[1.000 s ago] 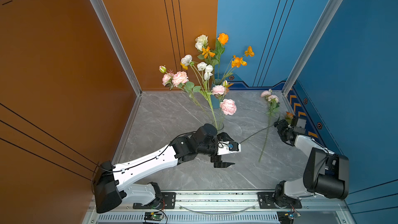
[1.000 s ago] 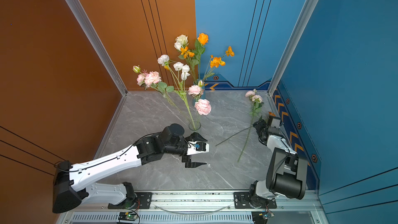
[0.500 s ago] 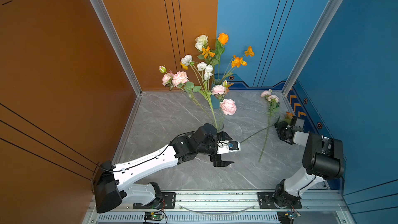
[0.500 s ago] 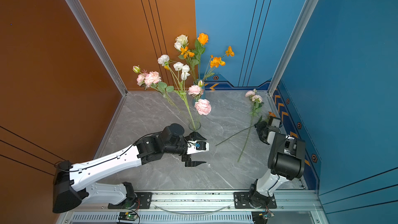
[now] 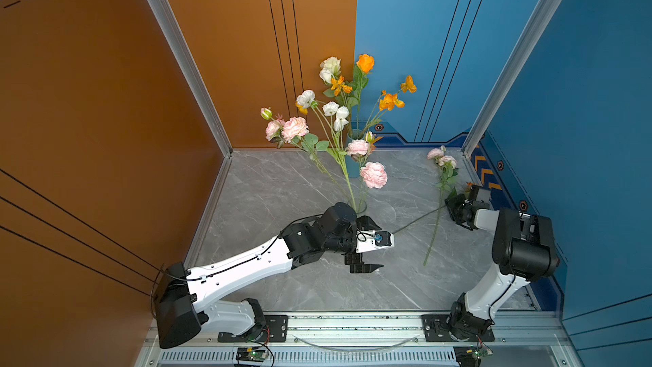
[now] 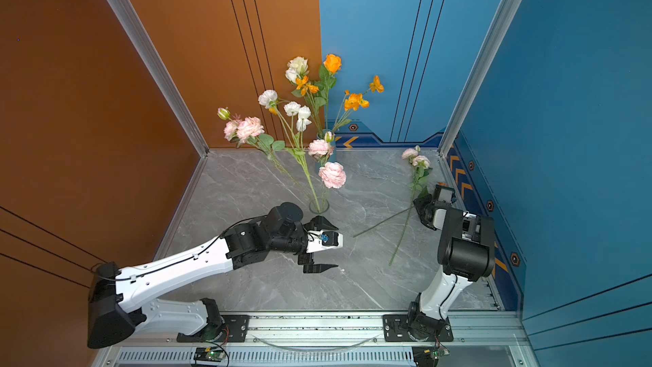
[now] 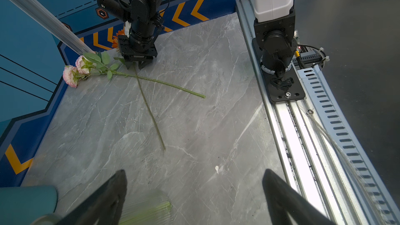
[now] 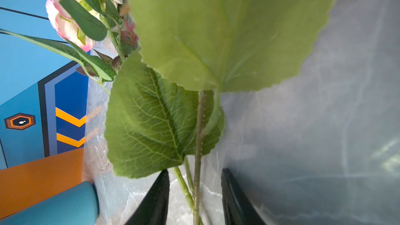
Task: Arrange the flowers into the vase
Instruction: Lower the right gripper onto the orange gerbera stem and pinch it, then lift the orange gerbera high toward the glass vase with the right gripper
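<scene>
Grey marble-patterned bench makes the floor of a booth, with an orange wall on the left and blue walls behind and on the right. Near its middle a clear ribbed glass vase stands upright and holds several long green-stemmed flowers with pale pink and white blossoms. Just behind it a teal cylindrical vase carries orange and white flowers. Two loose flowers lie flat on the bench toward the right side and cross each other. One is a green stem with two pale pink blossoms. The other is a thinner, darker stem, and its orange blossom shows only partly behind the right arm. The black right gripper is down at the bench on this thinner stem, just beside the crossing. In the right wrist view its jaws stand narrow around the green stems with a small gap on each side, so they do not pinch yet. Broad green serrated leaves cover much of that view. The black left gripper hovers over the bench just beside the glass vase, on the side nearer to the robot bases. Its jaws are spread wide, with nothing between them.
</scene>
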`<state>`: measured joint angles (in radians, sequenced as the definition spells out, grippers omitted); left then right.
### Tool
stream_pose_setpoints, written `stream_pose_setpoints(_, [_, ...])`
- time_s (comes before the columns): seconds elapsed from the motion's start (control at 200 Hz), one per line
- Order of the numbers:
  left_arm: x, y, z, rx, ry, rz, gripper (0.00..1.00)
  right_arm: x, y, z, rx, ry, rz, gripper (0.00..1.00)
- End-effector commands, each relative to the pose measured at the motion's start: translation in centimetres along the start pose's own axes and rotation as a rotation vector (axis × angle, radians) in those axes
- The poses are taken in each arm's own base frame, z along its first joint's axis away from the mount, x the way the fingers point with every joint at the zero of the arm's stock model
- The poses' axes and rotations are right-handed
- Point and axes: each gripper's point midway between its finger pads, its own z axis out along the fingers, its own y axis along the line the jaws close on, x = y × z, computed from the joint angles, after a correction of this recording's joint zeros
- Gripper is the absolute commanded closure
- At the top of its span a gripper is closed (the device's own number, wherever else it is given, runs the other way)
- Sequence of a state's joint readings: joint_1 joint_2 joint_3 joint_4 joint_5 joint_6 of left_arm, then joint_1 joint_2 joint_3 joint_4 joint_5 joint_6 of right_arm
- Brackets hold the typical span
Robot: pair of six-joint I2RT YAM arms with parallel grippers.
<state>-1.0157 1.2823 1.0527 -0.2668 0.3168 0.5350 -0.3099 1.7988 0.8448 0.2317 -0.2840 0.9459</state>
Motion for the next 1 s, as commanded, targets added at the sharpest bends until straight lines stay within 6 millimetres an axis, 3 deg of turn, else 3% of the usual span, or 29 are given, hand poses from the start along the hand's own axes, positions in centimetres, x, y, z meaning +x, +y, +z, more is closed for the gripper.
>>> stream_pose_setpoints(0.0, [0.1,0.1,-0.1,0.001,0.014,0.015,0.02,-0.4,0.1,0.6,0.009,-0.021,0.003,0.62])
stream_pose_setpoints(0.395, [0.1,-0.3,0.0,0.012,0.021,0.021,0.02,-0.5,0.0,0.8,0.010,-0.023,0.001,0.90])
stream_pose_setpoints(0.481, [0.1,-0.4,0.1,0.012,0.020,0.025,0.02,-0.5,0.3,0.7,0.000,-0.025,-0.007,1.00])
stream_pose_setpoints(0.586, [0.2,-0.4,0.1,0.015,0.025,0.025,0.02,-0.8,1.8,-0.1,-0.081,-0.051,-0.012,1.00])
stream_pose_setpoints(0.761, [0.1,-0.4,0.0,0.011,0.029,0.032,0.02,-0.1,4.9,-3.7,-0.207,-0.070,-0.050,1.00])
stream_pose_setpoints(0.896, [-0.4,-0.2,-1.2,0.010,0.004,0.035,0.02,1.2,7.3,-8.3,-0.240,-0.114,-0.173,1.00])
stream_pose_setpoints(0.996, [-1.8,0.4,-3.3,0.014,-0.072,0.018,0.02,1.7,9.6,-12.3,-0.227,-0.191,-0.312,1.00])
